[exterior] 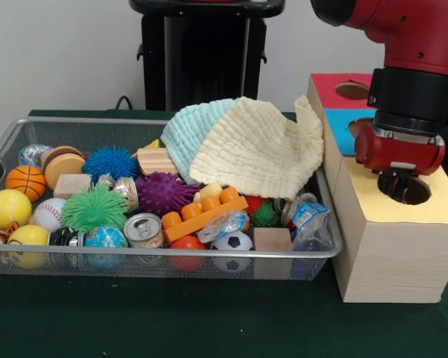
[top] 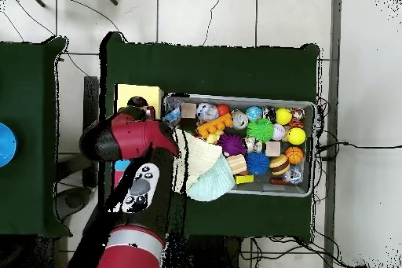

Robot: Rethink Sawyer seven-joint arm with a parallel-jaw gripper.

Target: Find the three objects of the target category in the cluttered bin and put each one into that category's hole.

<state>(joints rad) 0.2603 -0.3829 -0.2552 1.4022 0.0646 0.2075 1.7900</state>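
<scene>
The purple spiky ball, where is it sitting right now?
In the front view the purple spiky ball lies mid-bin in the cluttered bin, just left of the orange toy brick, with the pale cloths draped behind it.

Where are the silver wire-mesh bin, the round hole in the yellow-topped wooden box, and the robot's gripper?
Silver wire-mesh bin (exterior: 209, 254), front view: near rim.
Round hole in the yellow-topped wooden box (exterior: 414, 194), front view: its dark inside, right of the gripper's fingers.
Gripper (exterior: 393, 184), front view: tip above the hole.

Light was even and soft, fairly bright. The bin (exterior: 164, 255) cast a faint shadow toward the table's (exterior: 172, 321) near edge. Slight blur softened small details.
</scene>
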